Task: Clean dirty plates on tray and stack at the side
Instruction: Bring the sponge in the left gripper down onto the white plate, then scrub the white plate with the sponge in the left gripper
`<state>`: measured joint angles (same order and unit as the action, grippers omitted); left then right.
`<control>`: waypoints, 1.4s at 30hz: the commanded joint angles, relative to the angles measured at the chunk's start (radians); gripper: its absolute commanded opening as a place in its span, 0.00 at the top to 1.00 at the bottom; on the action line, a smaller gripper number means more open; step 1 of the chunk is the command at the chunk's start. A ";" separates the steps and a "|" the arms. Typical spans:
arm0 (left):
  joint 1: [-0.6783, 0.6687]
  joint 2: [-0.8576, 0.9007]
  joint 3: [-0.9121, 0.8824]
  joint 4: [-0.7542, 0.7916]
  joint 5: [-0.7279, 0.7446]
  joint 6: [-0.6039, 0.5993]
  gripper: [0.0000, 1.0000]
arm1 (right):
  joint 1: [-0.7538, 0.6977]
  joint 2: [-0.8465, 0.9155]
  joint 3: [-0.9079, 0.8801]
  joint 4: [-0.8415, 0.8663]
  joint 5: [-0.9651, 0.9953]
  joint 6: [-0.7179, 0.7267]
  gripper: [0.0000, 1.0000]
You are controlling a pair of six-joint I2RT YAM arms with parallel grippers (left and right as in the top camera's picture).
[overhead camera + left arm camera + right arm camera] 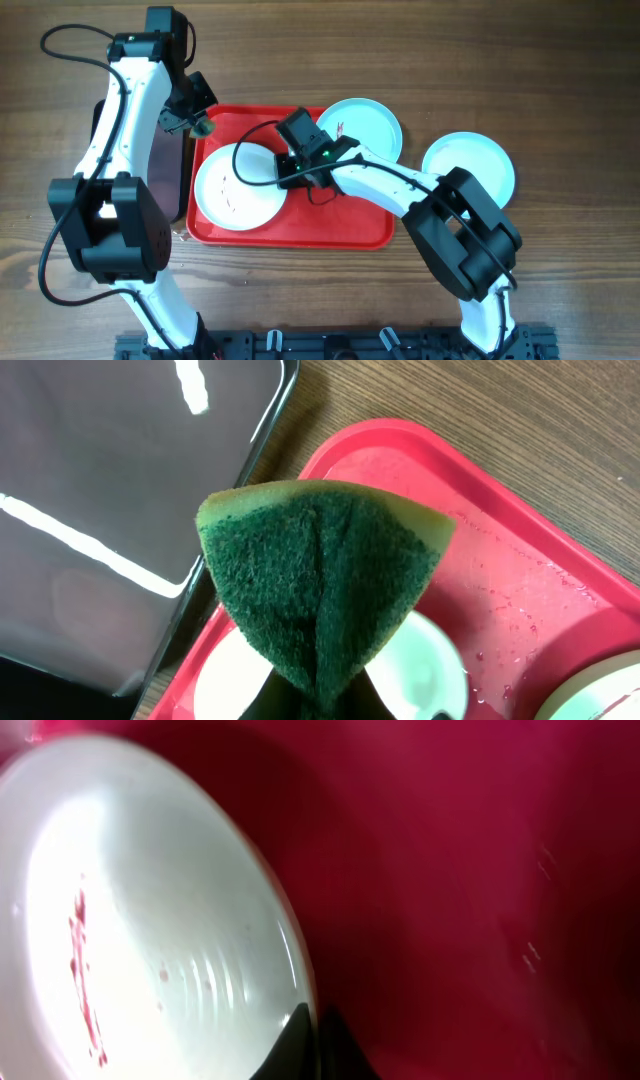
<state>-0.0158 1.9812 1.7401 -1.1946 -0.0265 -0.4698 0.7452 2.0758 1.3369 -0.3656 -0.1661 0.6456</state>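
While the left hand (198, 120) is clamped on a folded green sponge (320, 590) above the far-left corner of the red tray (340, 225), the right hand (318, 1045) is closed on the right rim of the white plate (230, 195). Fingertips meet right at the edge in the right wrist view.

That plate lies in the tray's left half, with thin red-brown smears on its face. The tray sits mid-surface (560, 80), and the bare red floor near the sponge has water droplets on it.

The second plate (365, 125) sits over the tray's far-right corner; can't tell if it rests on the rim. The third plate (475, 160) lies on the surface off the tray's right edge, apart from it.

The black tray (120, 480) sits just beside the red tray's left edge, mostly under the left arm in the overhead view.
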 commanded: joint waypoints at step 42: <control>-0.126 -0.004 -0.584 0.357 0.222 0.347 0.96 | -0.047 0.037 0.024 -0.042 -0.015 0.090 0.96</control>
<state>-0.1375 1.9537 1.1732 -0.8486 0.4789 0.0761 0.6937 2.0800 1.3582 -0.4175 -0.1421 0.7547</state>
